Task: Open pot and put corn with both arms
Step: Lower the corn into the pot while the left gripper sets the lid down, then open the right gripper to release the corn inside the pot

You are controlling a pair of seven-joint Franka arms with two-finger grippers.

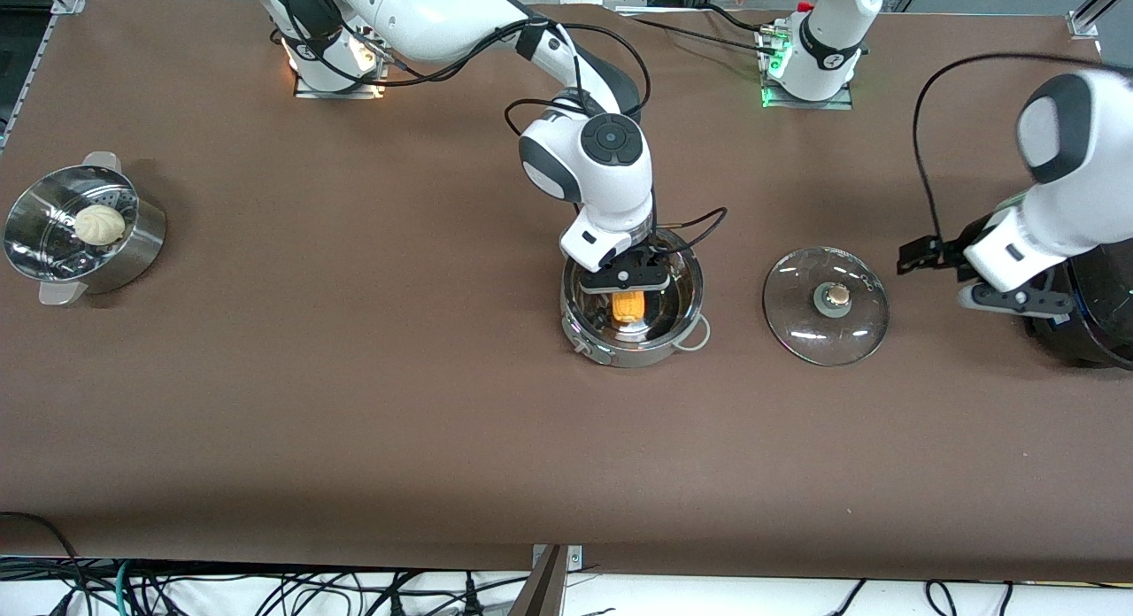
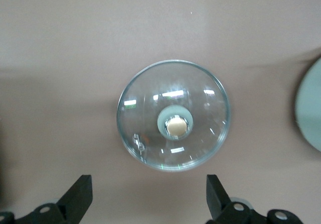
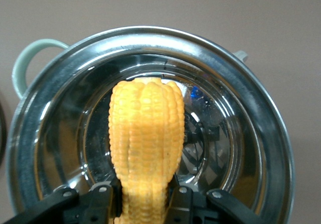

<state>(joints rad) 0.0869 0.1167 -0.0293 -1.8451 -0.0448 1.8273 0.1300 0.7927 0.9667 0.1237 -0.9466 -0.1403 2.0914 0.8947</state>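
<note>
The corn [image 1: 628,307] is held tight between the fingers of the right gripper [image 1: 627,290], right over the open pot [image 1: 632,299], which sits in the middle of the table [image 1: 354,377]. The glass lid [image 1: 826,305] is laid flat on the table beside the pot, toward the left arm's end, with its knob up. The left gripper [image 2: 149,196] is held up in the air next to the lid, with its fingers spread wide and nothing between them.
</note>
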